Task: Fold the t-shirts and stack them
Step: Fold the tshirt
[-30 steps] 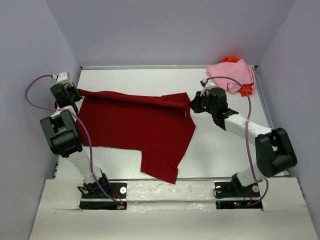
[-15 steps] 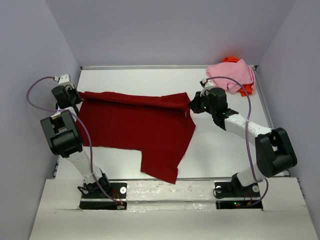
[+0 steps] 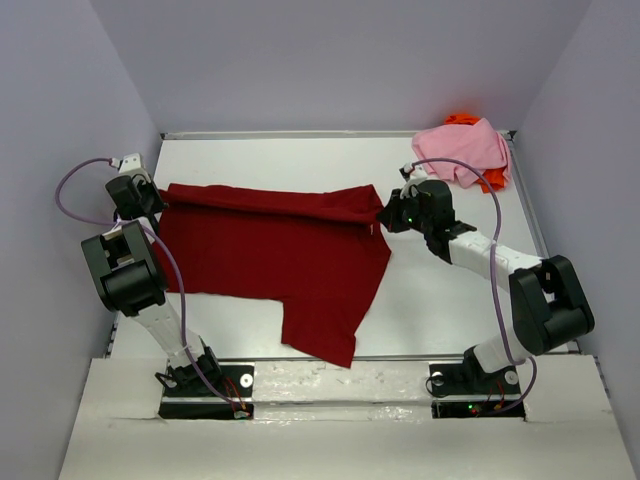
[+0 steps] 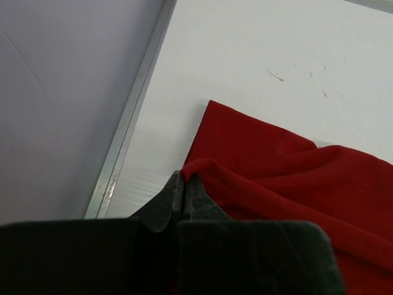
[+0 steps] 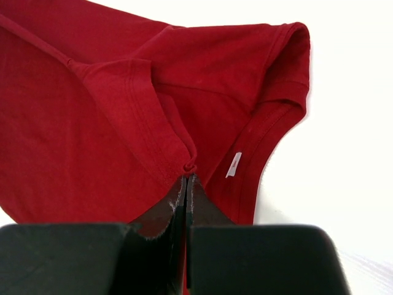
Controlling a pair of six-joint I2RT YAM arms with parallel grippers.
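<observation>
Far edge of dark red shirt (image 3: 270,250) pinched tight: left pincer (image 4: 184,179) at left end, right pincer (image 5: 186,178) at right.

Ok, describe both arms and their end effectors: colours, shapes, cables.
Both the left arm and right arm have white links between bulky black joint housings. A thin purple cable loops off each. The left end effector and right end effector each have two dark, flat, tapering fingers, scuffed paler at the tips. A small green light shows by the right wrist.
</observation>
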